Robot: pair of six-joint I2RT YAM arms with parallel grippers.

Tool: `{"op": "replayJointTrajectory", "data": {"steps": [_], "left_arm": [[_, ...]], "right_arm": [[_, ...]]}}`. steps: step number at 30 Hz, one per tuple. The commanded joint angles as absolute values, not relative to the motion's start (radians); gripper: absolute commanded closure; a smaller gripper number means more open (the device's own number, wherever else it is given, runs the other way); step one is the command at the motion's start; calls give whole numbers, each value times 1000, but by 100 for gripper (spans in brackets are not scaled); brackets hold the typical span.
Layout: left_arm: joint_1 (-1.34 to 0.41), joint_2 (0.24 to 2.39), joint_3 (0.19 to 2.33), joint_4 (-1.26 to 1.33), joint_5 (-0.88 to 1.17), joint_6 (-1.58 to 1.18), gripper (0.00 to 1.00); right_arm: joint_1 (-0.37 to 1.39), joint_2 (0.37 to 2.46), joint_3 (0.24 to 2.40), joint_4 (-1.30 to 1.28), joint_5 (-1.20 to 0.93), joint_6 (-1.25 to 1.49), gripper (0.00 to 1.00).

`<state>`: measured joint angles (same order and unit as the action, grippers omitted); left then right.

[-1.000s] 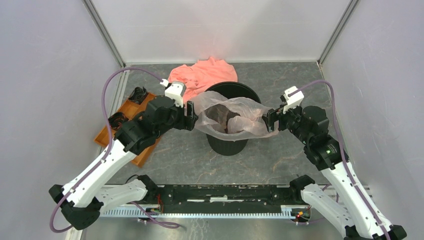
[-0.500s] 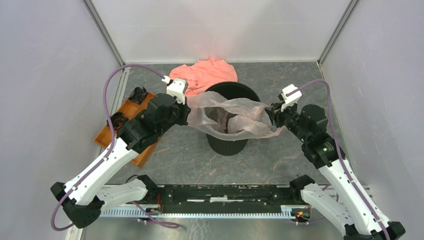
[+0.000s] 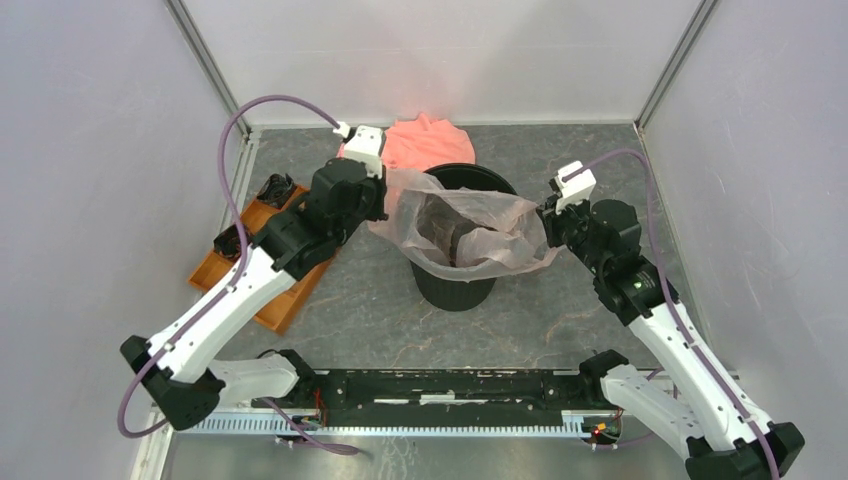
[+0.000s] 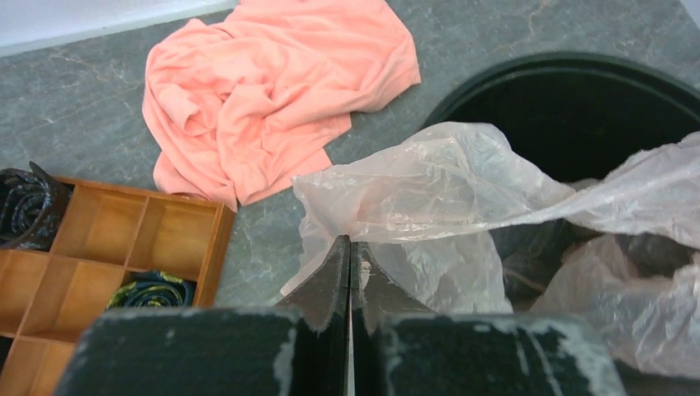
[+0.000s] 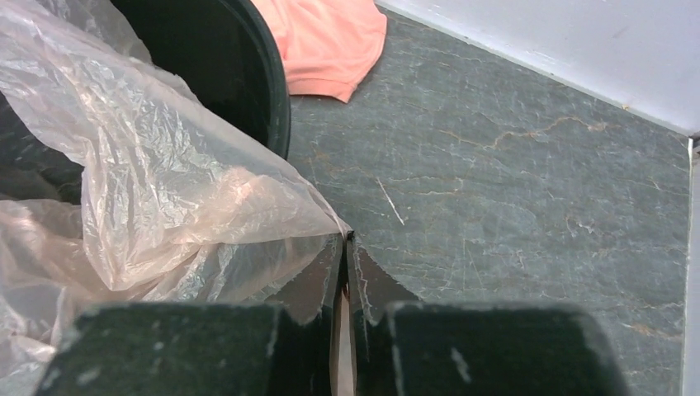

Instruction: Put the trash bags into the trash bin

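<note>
Left end effector [image 4: 350, 247] moved back, wrinkly pink bag [image 3: 470, 225] stretched over bin [image 3: 455, 285]

The trash bag [image 3: 470, 225] veils the mouth of the trash bin [image 3: 455, 290], its inside unreadable; the left arm [image 3: 250, 285] covers part of the orange tray [image 3: 205, 268] and an edge of the cloth [image 3: 430, 140]; dark rolls [image 4: 153, 290] in the tray are too small to name.
</note>
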<state>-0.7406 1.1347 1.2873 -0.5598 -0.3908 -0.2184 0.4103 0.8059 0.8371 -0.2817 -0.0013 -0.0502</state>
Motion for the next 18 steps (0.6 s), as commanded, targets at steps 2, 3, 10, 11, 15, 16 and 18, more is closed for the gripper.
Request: {"op": "replayJointTrajectory", "data": {"steps": [2, 3, 10, 11, 15, 16, 18], "left_arm": [[-712, 1258, 1422, -567, -448, -198, 98], [-701, 1277, 1435, -567, -433, -203, 98], [-580, 1397, 1496, -565, -263, -231, 98], [-567, 1410, 1498, -560, -237, -237, 98], [-531, 1433, 1478, -517, -132, -279, 98], [-526, 1428, 1460, -496, -105, -290, 98], [-519, 1409, 1419, -448, -69, -307, 98]], "right_arm": [[409, 849, 849, -202, 70, -46, 94], [409, 855, 847, -193, 71, -46, 94], [408, 890, 810, -135, 84, -29, 97], [408, 892, 801, -127, 86, -27, 97], [408, 905, 786, -109, 86, -13, 99], [409, 905, 788, -107, 84, -10, 100], [408, 901, 794, -94, 76, -3, 100]]}}
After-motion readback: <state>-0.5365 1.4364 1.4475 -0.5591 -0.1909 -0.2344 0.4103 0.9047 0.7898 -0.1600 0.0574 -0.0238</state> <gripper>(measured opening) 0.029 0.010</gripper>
